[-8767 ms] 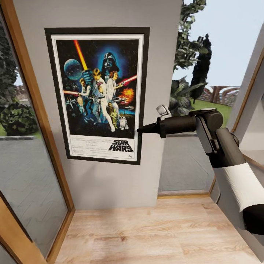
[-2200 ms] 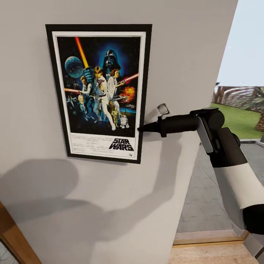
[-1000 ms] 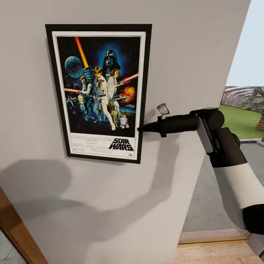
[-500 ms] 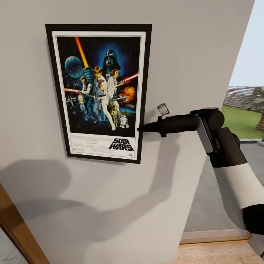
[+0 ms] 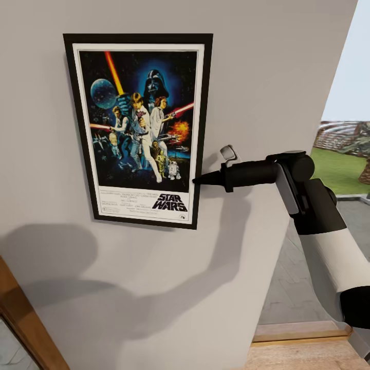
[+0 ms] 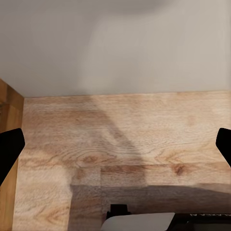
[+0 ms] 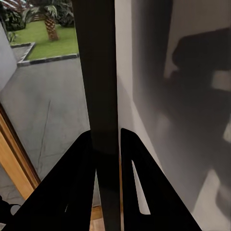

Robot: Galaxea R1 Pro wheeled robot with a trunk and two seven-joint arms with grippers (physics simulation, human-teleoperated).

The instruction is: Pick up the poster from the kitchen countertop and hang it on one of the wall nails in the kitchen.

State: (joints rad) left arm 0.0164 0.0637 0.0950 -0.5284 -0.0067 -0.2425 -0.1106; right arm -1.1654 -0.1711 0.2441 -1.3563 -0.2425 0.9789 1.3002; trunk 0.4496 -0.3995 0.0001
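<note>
Right gripper [image 5: 198, 180] clamped on poster [image 5: 139, 128], fingers [image 7: 82, 178] pinching its black right edge low down. Poster upright, just in front of grey wall [image 5: 267, 77], arm's shadow on wall below poster. Left gripper [image 6: 115, 147] spread wide, holding nothing, pointing down at wooden floor [image 6: 120, 139] beside wall base.

The right end effector [image 7: 108, 159] pinches the poster's [image 7: 98, 72] black frame edge beside the grey wall [image 7: 183, 120].
</note>
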